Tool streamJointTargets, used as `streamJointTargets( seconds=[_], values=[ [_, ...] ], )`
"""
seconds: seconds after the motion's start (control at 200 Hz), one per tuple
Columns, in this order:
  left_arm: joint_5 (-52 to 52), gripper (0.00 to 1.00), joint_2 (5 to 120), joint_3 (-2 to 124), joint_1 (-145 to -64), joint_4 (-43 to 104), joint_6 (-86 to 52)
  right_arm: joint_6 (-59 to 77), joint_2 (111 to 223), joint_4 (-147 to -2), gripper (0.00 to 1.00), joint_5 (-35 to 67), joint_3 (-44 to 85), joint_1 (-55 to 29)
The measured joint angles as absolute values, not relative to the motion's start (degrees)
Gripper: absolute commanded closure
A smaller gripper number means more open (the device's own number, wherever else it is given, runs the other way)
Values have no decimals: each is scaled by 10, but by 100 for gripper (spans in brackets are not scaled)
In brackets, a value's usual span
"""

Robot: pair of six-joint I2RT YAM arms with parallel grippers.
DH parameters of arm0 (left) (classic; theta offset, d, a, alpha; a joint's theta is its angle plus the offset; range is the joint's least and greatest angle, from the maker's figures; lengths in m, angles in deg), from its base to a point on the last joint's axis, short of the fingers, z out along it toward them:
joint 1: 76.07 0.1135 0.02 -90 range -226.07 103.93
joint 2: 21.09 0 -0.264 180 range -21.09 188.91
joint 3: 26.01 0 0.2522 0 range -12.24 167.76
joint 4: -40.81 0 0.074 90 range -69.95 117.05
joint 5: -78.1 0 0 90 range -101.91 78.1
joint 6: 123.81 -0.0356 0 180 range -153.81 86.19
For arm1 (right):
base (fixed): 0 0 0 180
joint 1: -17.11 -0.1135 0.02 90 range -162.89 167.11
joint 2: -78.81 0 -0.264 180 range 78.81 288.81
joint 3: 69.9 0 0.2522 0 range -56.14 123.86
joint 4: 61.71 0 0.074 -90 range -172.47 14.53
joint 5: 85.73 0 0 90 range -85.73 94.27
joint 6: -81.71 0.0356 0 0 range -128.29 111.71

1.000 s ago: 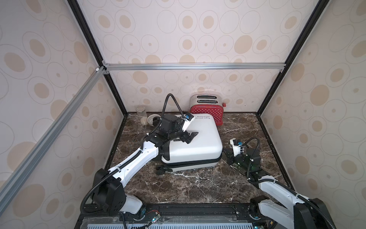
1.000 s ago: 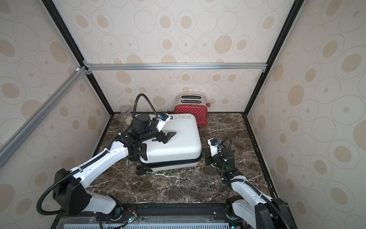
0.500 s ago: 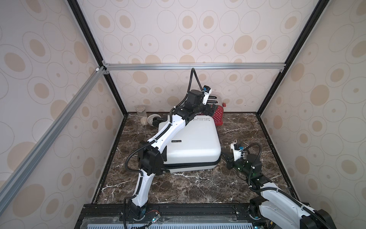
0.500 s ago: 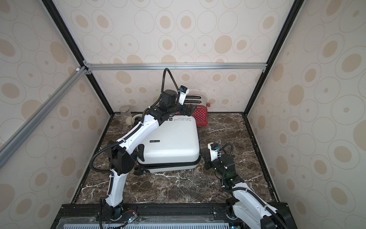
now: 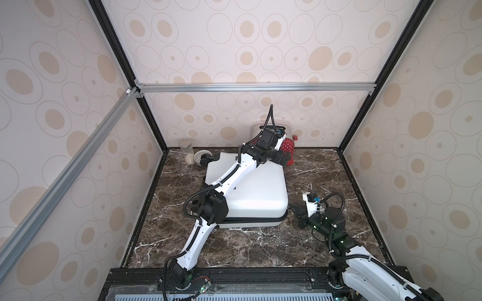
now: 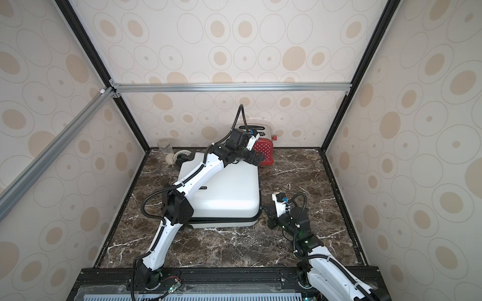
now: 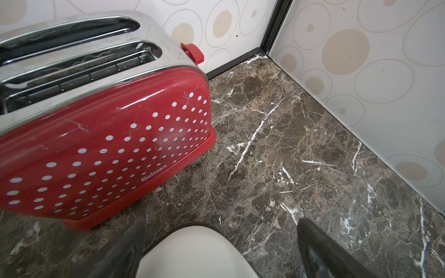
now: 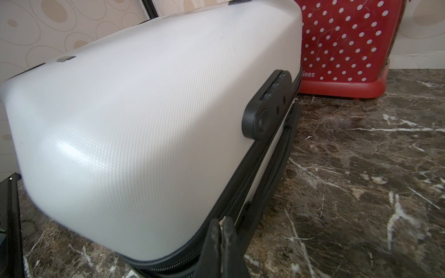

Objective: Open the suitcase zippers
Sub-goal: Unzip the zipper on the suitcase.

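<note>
Suitcase [image 5: 257, 187]: white, flat on the bench [image 5: 315, 179], one end just beside the toaster [image 7: 108, 144]. Left end effector [image 5: 284, 159]: spread wide, empty, at the toaster's front. Right end effector [image 8: 222, 226]: pressed closed against the zippers [image 8: 242, 190], well apart from the toaster; I cannot tell whether a pull is pinched.

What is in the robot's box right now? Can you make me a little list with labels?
Suitcase: white, shut, lying flat on the marble table.
Zippers: black band, looks closed.
Toaster: red with white dots, behind the suitcase.
Left gripper: open, above the suitcase's far corner, beside the toaster.
Right gripper: shut, tips at the zipper band; grip on a pull unclear.
</note>
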State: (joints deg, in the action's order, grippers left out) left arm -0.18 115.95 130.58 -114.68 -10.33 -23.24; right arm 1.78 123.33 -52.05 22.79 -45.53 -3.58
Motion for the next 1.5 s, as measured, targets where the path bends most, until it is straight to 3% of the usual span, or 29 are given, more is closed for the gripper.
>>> streamJointTargets(
  seconds=[0.515, 0.875, 1.501],
  values=[
    [27, 10, 1108, 1193, -1146, -48, -307, 31, 1548, -311, 100, 268, -351, 36],
    [48, 12, 1057, 1103, -1146, 11, -314, 99, 1827, -174, 100, 312, -144, 78],
    [60, 14, 1037, 1059, -1143, 56, -315, 133, 2050, -258, 100, 453, 184, 70]
  ],
)
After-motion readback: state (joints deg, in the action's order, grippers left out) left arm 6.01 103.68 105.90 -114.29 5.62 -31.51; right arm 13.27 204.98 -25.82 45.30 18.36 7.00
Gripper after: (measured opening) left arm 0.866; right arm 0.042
